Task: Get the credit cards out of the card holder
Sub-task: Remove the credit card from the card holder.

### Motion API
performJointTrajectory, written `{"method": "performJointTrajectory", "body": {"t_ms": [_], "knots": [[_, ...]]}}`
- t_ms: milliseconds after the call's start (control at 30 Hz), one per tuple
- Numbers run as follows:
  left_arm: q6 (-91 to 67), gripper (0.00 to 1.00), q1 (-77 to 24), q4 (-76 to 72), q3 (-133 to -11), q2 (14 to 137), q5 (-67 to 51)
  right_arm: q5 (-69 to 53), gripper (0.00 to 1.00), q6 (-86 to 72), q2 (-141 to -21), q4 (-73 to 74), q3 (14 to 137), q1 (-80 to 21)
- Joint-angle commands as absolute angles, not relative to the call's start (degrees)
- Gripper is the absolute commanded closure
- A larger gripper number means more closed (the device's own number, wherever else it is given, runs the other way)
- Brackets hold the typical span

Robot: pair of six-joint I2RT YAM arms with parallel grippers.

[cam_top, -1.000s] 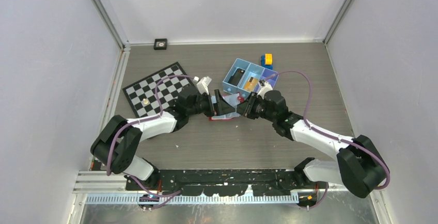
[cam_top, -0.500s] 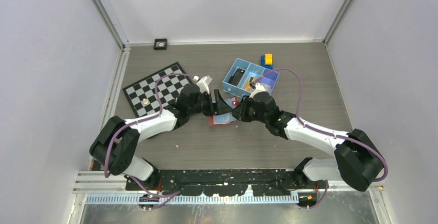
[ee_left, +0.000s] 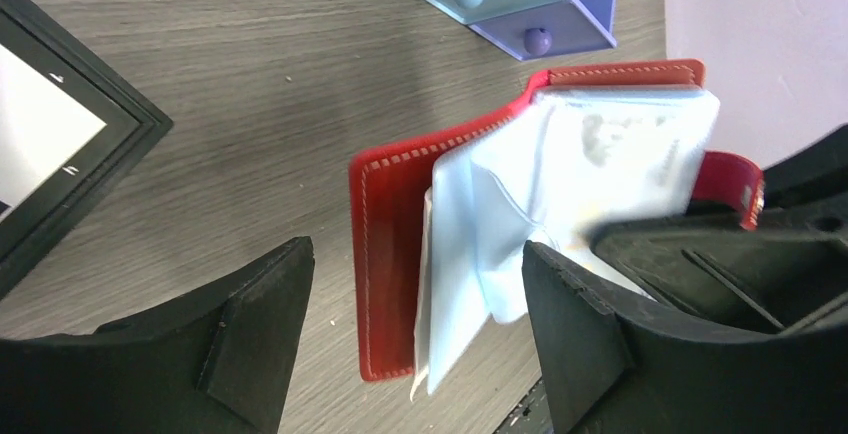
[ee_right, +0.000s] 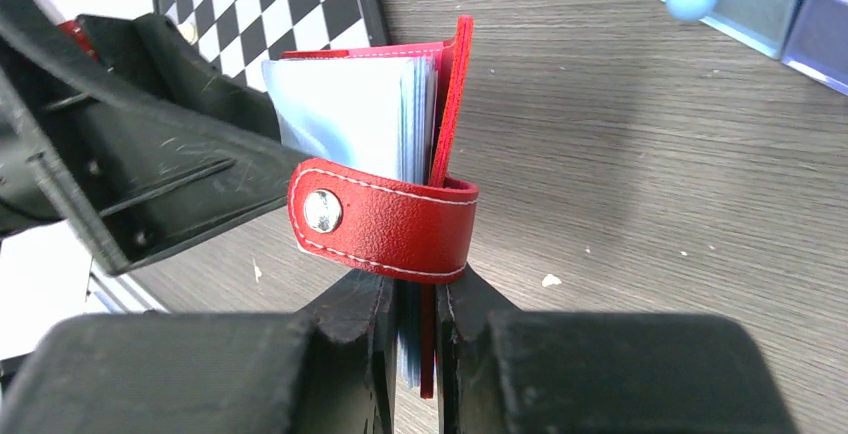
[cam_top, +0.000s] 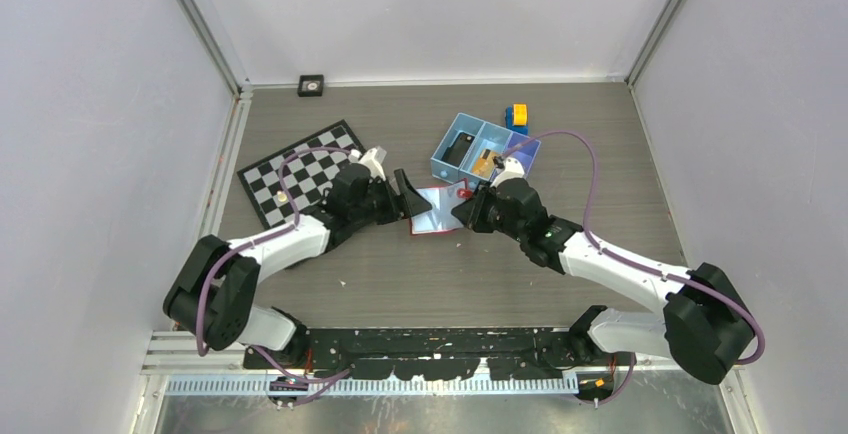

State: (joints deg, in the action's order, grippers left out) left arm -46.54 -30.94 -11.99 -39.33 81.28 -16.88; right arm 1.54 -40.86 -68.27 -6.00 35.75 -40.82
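Note:
The card holder point(cam_top: 437, 211) is a small red wallet with pale blue sleeves, held open above mid-table. My right gripper point(cam_top: 462, 212) is shut on its right edge; in the right wrist view the jaws point(ee_right: 415, 299) pinch the red cover and sleeves just under the snap tab point(ee_right: 385, 224). My left gripper point(cam_top: 408, 197) stands open at the holder's left side. In the left wrist view the red cover point(ee_left: 385, 254) and fanned sleeves point(ee_left: 560, 184) lie ahead between its fingers point(ee_left: 415, 339), nothing gripped. No credit cards show plainly in the sleeves.
A blue three-compartment tray point(cam_top: 455, 129) stands just behind the holder, with an orange-gold flat thing point(cam_top: 485, 162) in its middle part. A chessboard point(cam_top: 300, 169) lies to the left, a yellow-blue block point(cam_top: 517, 116) behind the tray, a small black item point(cam_top: 311, 85) at the back wall.
My left gripper has drawn back to the left off the holder, leaving more of the pale lining exposed. The right gripper keeps its hold and has shifted only slightly.

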Motion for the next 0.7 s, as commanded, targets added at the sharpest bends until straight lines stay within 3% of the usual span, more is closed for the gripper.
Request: {"method": "performJointTrajectory", "body": {"t_ms": [0, 267, 500, 667], "knots": [[-48.3, 0.22, -30.8, -18.0, -37.7, 78.1, -17.4, 5.3, 0.99, -41.5, -66.2, -7.3, 36.5, -40.8], [-55.3, 0.23, -23.6, -24.2, -29.7, 73.5, -16.2, 5.8, 1.0, -42.6, -63.9, -7.7, 35.2, -39.7], [-55.5, 0.02, -24.2, -34.0, -27.9, 71.7, -21.5, 3.5, 1.0, -42.4, -64.7, -8.8, 35.3, -39.5], [-56.6, 0.0, -26.0, -37.9, -30.8, 78.1, -26.4, 1.5, 0.99, -42.3, -65.1, -10.0, 35.2, -39.5]]}}
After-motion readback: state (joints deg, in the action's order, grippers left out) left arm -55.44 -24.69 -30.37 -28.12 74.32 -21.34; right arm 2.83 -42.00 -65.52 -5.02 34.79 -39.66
